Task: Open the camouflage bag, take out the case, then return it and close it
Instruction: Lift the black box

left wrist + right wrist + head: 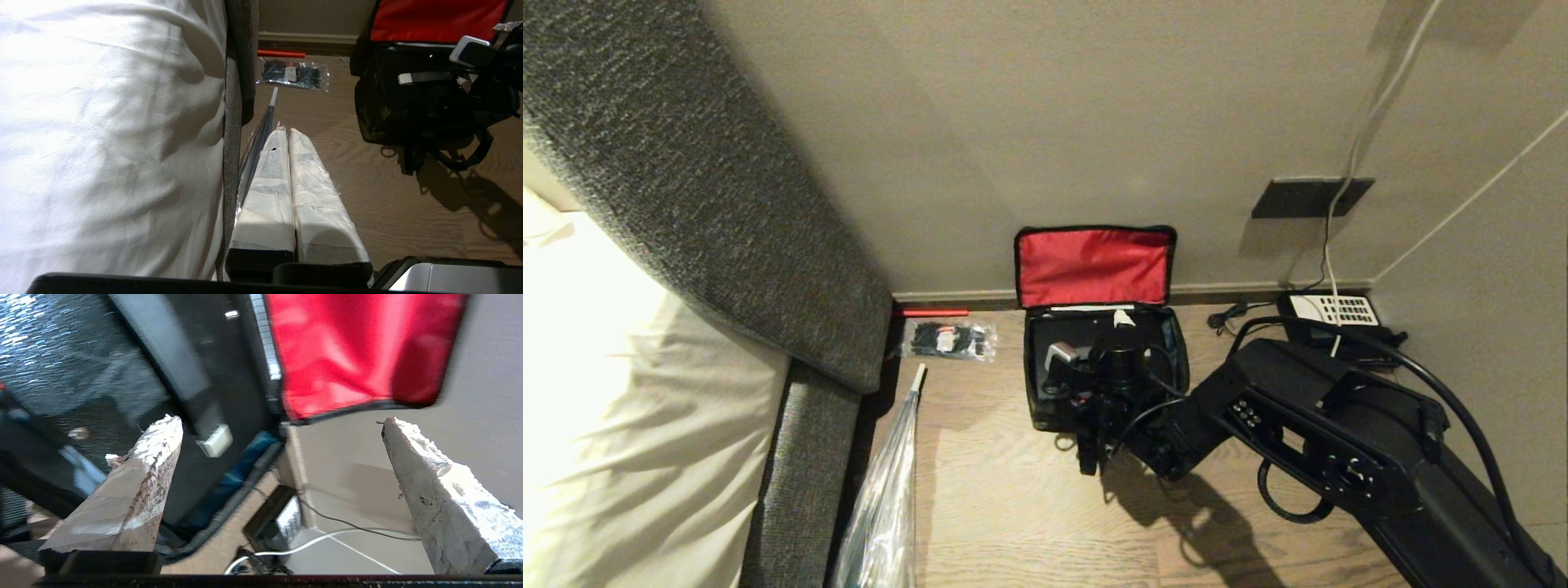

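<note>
The camouflage bag (1036, 400) stands open on the wood floor by the wall, its red-lined lid (1094, 265) propped upright. Inside lies the black case (229, 375), with its grey handle bar (425, 76) showing. My right gripper (1107, 351) hovers over the bag's opening. Its taped fingers are spread wide in the right wrist view, and the right gripper (280, 422) has nothing between them. In that view one fingertip (167, 428) is over the case and the other is in front of the wall. My left gripper (286, 131) is parked by the bed, shut and empty.
A black and white telephone (1331, 310) with cables sits in the right corner under a wall plate (1311, 196). A packet of black ties (947, 339), a red stick (929, 312) and a plastic-wrapped umbrella (890, 474) lie left of the bag, beside the bed (621, 408).
</note>
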Robot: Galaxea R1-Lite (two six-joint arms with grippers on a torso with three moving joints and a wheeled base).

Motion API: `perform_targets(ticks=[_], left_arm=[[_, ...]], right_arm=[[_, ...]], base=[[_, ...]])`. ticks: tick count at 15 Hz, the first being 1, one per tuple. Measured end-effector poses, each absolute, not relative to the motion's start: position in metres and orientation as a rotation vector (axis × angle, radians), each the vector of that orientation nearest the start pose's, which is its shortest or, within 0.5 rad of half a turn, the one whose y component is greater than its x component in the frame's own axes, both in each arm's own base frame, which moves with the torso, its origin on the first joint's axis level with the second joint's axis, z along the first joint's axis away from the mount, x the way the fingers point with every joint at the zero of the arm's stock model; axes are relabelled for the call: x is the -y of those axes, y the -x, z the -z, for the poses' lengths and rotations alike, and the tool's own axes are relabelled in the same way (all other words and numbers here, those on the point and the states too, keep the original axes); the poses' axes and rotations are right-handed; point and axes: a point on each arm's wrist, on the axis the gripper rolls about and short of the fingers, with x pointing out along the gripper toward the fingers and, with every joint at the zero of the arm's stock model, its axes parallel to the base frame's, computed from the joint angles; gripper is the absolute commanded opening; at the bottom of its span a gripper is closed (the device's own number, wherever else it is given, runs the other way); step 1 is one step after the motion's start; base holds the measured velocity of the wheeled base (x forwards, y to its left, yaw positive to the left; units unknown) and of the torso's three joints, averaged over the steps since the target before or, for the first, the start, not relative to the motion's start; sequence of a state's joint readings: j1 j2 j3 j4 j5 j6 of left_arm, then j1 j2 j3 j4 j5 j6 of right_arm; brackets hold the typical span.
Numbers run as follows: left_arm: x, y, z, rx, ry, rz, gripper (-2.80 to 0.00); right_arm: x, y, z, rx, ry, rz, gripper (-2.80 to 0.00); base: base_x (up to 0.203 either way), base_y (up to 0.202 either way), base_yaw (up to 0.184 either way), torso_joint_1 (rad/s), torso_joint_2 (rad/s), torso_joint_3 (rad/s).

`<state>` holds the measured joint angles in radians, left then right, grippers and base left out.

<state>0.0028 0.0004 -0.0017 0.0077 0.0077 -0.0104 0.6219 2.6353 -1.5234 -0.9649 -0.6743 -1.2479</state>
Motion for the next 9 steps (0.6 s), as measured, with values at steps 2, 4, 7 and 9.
perform_targets(ticks=[2,4,7,9], left_arm=[[-0.0001,0.0229,-0.0752,-0.006,0.010,-0.010,-2.80],[-0.0001,0.0229,-0.0751,-0.006,0.010,-0.010,-2.80],[-0.0001,0.0229,-0.0752,-0.005,0.010,-0.009,-2.80],[-0.0001,0.0229,-0.0751,-0.006,0.009,-0.009,-2.80]], right_arm=[[-0.2823,-0.4181,-0.0070,-0.136,1.335,-0.028,0.00],[-0.2821,-0.4185,-0.0072,-0.135,1.334,-0.027,0.00],[-0.2821,-0.4188,-0.0078,-0.135,1.335,-0.025,0.00],[-0.2820,-0.4188,-0.0095,-0.132,1.332,-0.022,0.00]], base=[[0.000,0.000,0.000,0.000,0.00,-0.186],[0.000,0.000,0.000,0.002,0.00,-0.192],[0.000,0.000,0.000,0.001,0.01,-0.198],[0.000,0.000,0.000,0.001,0.01,-0.160]])
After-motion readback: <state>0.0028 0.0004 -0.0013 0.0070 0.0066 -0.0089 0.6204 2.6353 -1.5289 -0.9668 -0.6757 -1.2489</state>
